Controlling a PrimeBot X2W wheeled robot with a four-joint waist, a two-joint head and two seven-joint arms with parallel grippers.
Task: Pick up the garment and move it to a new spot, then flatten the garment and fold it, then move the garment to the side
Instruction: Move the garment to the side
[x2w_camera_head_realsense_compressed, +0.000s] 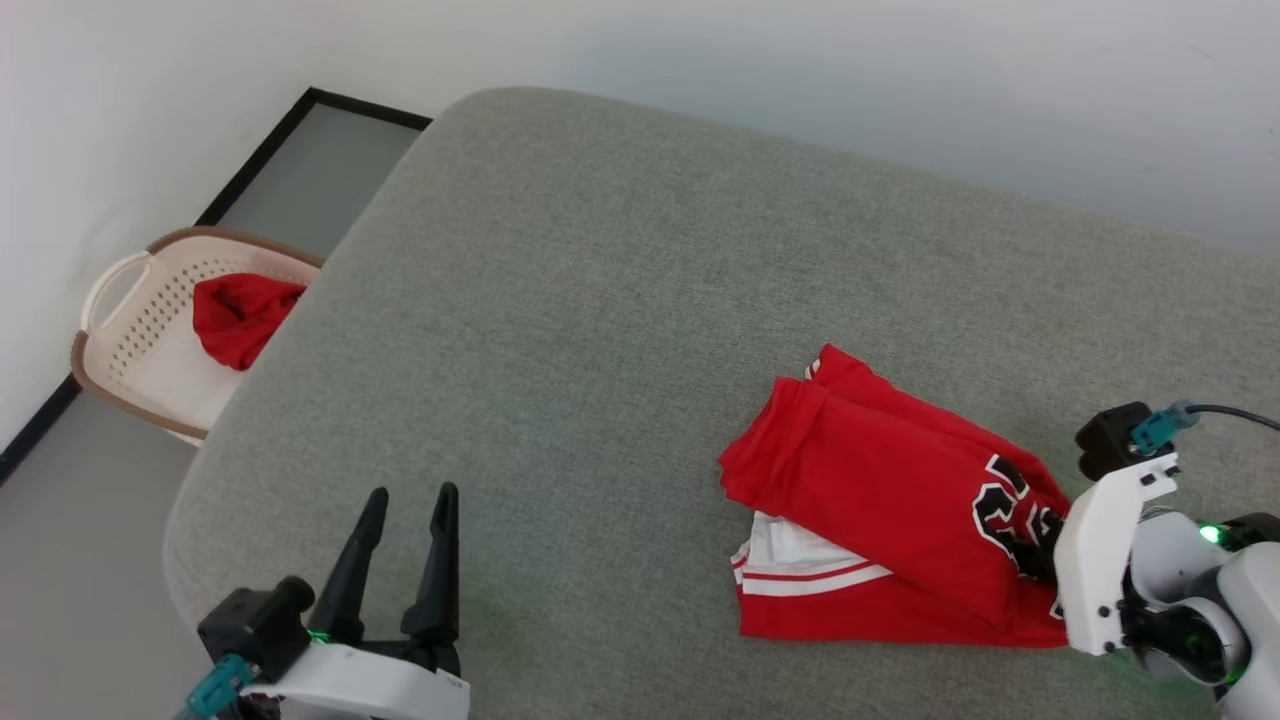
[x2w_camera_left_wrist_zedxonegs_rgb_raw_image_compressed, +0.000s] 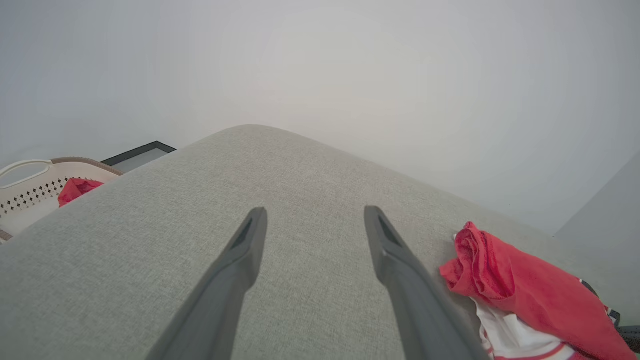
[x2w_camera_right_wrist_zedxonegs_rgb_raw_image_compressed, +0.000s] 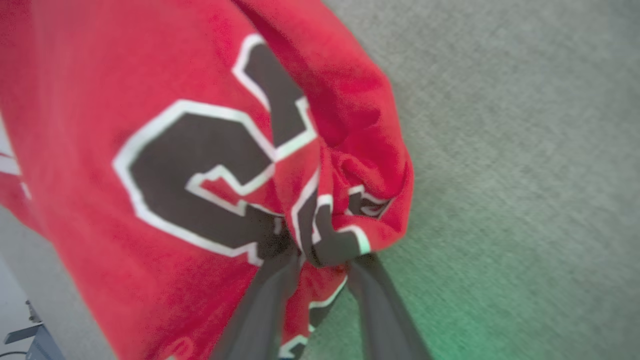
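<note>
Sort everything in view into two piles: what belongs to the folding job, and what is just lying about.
Job:
- jersey, folded over on the grey cushion
- right pincer, pinching the jersey's fabric at the number
- left pincer, open, over bare cushion

Lying about:
- basket, beside the cushion
- red cloth, in the basket

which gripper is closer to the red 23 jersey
Right. The right gripper is at the numbered end of the jersey, pinching a fold of its cloth. The left gripper hangs open over the grey cushion, apart from the jersey on its right.
</note>
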